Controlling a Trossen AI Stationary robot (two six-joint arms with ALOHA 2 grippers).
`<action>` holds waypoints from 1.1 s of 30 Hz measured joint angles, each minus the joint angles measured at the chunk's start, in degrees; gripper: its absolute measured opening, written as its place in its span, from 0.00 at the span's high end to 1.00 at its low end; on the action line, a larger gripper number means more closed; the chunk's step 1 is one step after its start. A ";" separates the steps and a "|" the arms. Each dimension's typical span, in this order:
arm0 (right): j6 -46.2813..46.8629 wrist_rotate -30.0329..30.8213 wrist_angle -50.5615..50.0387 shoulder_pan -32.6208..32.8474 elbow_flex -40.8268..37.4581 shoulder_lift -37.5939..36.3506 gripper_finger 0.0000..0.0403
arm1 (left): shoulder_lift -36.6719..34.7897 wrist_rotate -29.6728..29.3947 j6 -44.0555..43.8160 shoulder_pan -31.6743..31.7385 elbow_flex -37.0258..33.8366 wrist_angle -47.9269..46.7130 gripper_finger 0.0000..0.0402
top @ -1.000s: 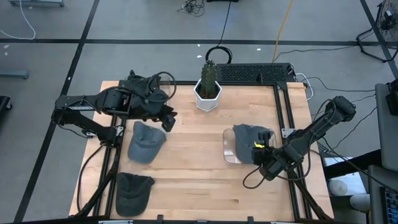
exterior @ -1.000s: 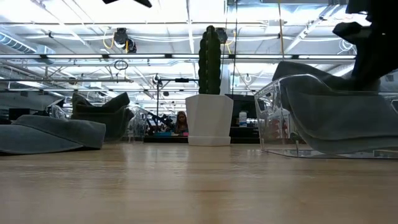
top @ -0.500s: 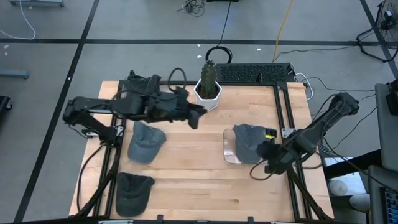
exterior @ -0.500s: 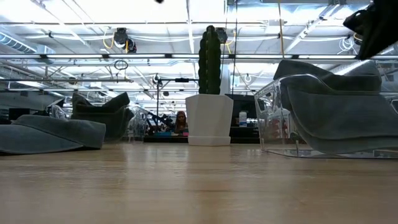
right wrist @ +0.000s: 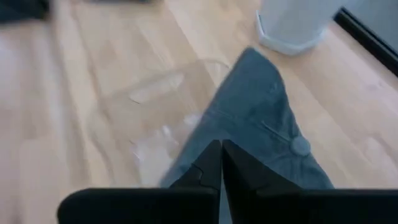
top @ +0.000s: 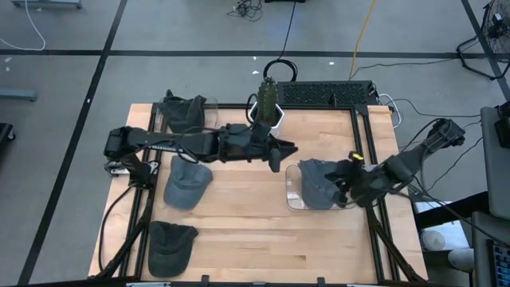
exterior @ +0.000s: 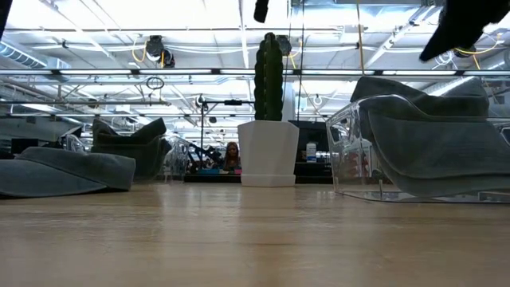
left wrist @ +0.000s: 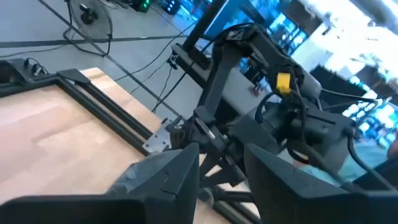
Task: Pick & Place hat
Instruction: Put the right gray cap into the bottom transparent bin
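1. Left gripper (top: pixel 285 151): stretched across the table's middle, just in front of the potted cactus (top: pixel 268 109); fingers (left wrist: pixel 163 177) parted, grasping nothing.
2. Right gripper (top: pixel 341 180): at the right edge, over the grey hat (top: pixel 319 182); fingers (right wrist: pixel 211 163) pressed together, empty.
3. The grey hat lies in a clear tray (top: pixel 292 194).
4. Three more caps rest on the table's (top: pixel 255 231) left side: one beside the left arm (top: pixel 186 181), one at the near corner (top: pixel 170 245), one at the far corner (top: pixel 182 111).
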 joint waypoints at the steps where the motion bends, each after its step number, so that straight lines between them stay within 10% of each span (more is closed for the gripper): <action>1: -0.63 -0.99 -0.22 -1.05 0.00 1.15 0.99 | 0.00 1.02 1.22 0.50 0.00 0.03 0.66; 13: -9.10 -5.02 3.20 -13.07 -0.28 9.78 1.00 | -6.78 3.04 15.89 7.16 -0.02 -7.88 0.66; 21: -13.59 -18.77 16.98 -17.66 -5.97 10.13 1.00 | -11.13 3.49 15.60 10.76 0.00 -16.97 0.66; 33: -10.17 -18.93 19.07 -17.72 -9.49 9.76 1.00 | -13.17 3.58 15.52 11.14 0.04 -22.43 0.66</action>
